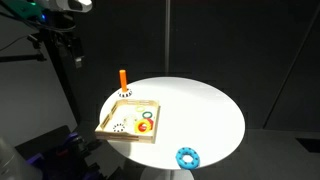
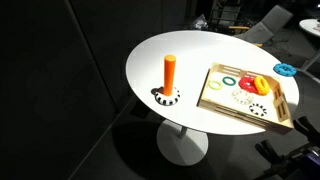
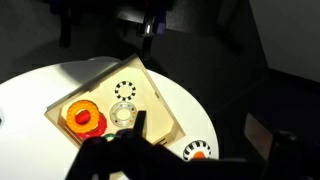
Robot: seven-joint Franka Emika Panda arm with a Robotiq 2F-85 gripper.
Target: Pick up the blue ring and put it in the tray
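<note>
Small sky-blue doughnut ring with a bumpy rim (image 1: 187, 157): lying flat by the near edge of the round white counter (image 1: 205, 100), right of and well apart from the shallow square light-wood tray (image 1: 125, 135). The tray holds a yellow ring resting partly on a red one (image 3: 82, 118). An upright orange peg (image 1: 123, 80) stands just behind the tray. My claw (image 3: 112, 150) is a dark silhouette in the wrist view; it is fully open.

Round white table (image 1: 200, 105): tray (image 1: 125, 135), blue ring (image 1: 187, 157), orange peg (image 1: 123, 80).

Round white pedestal table (image 2: 170, 45), black curtain backdrop (image 1: 250, 40), dark floor (image 2: 80, 150), dim rm
</note>
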